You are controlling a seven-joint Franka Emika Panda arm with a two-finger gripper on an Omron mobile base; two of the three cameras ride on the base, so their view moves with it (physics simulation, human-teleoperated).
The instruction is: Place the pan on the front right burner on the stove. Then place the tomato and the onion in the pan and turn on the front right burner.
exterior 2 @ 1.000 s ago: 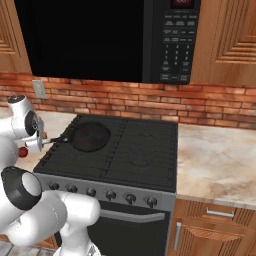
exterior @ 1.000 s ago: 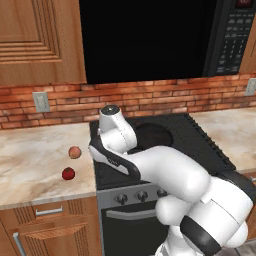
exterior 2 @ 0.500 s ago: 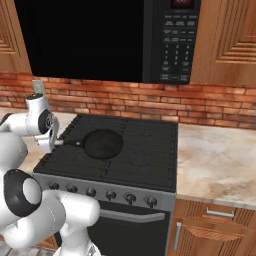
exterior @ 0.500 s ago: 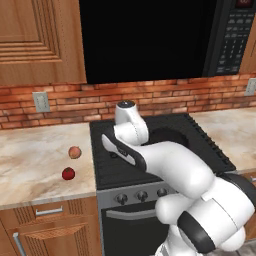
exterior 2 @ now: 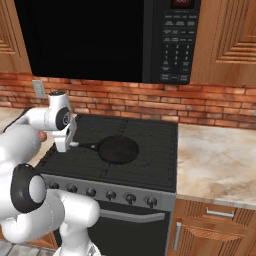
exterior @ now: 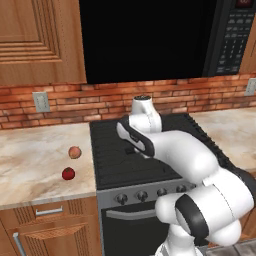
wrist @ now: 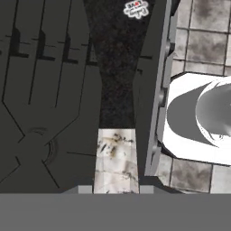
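Observation:
The black pan (exterior 2: 118, 149) hangs low over the left-middle of the stove (exterior 2: 150, 131), its long handle pointing left. My gripper (exterior 2: 69, 145) is shut on the end of that handle. In the hand view the handle's silvery-white stretch (wrist: 115, 158) runs up from between my fingertips (wrist: 85, 189). The front right burner (exterior 2: 151, 165) is bare, to the right of the pan. On the counter left of the stove lie the red tomato (exterior: 68, 173) and, just behind it, the tan-pink onion (exterior: 75, 152).
A row of dark knobs (exterior 2: 111, 195) lines the stove's steel front above the oven handle bar. A black microwave (exterior 2: 110, 40) hangs over the cooktop. Marble counter (exterior 2: 215, 160) extends to the right of the stove, with a brick wall behind.
My arm has swung right from the stove's left edge, carrying the pan by its handle toward the cooktop's middle. Tomato and onion have not moved.

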